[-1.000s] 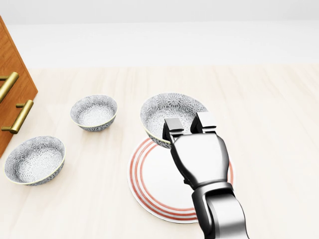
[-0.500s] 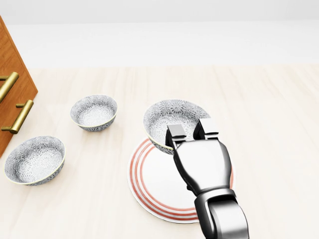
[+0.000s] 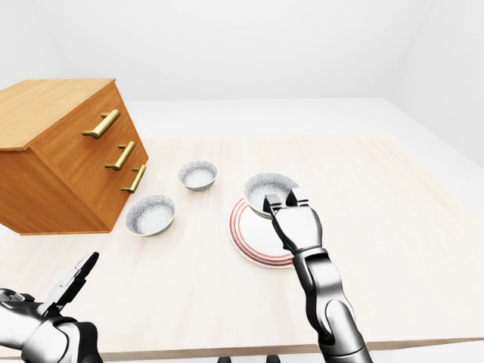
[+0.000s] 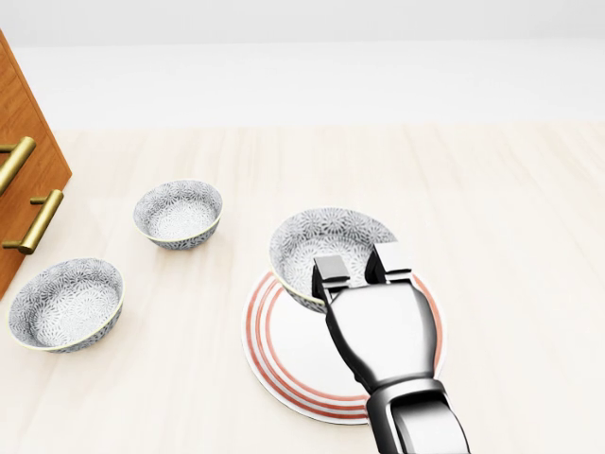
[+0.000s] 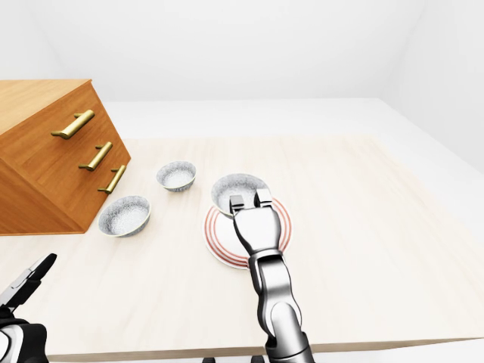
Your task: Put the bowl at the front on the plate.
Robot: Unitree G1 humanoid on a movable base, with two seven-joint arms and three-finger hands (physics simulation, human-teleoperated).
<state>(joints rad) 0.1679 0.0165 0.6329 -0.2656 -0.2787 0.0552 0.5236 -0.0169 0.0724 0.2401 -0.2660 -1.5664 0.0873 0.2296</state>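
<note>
The right robot hand pinches the near rim of a patterned bowl, with fingers on both sides of the wall. The bowl is over the upper left edge of the red-ringed plate on the pale wooden bench; whether it touches the plate, I cannot tell. Two similar bowls stand to the left, near a wooden drawer chest. The left robot hand is low in the left-eye view, fingers stretched and holding nothing.
</note>
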